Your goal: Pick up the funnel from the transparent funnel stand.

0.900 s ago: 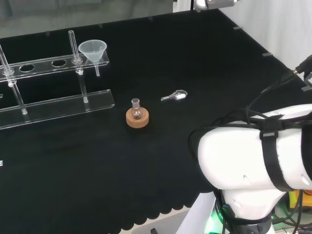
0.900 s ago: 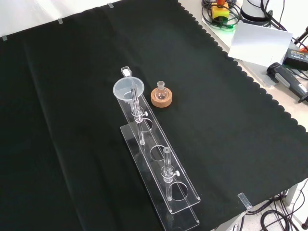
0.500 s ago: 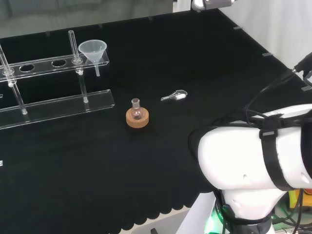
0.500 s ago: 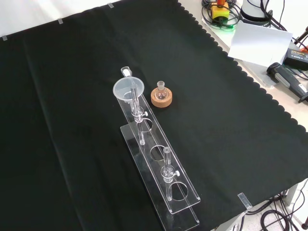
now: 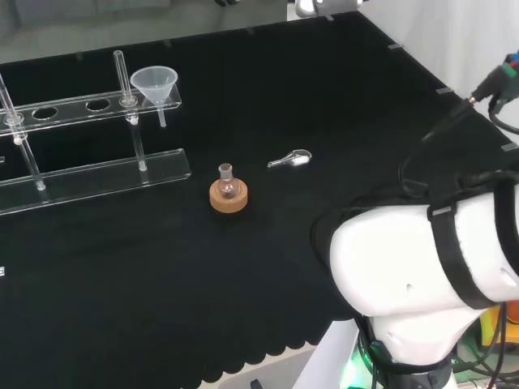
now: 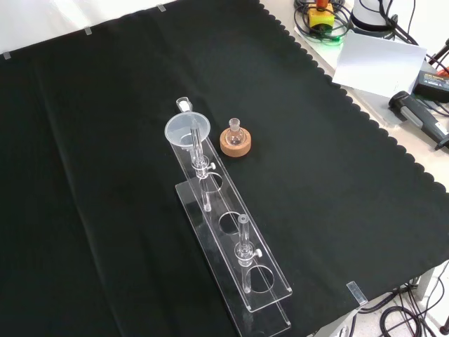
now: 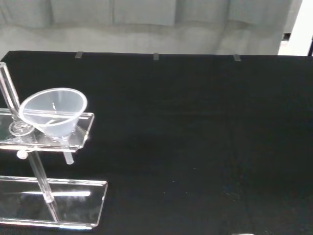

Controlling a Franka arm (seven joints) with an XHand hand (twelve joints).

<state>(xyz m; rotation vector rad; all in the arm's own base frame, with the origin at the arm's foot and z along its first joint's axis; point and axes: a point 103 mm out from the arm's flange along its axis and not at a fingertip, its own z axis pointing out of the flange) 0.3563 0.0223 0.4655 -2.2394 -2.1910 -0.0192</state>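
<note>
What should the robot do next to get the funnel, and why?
Probably move closer to the funnel first. It sits in the end hole of the clear stand, nothing touching it, and the wrist view sees it from some way off, so it seems too early to grab.
</note>
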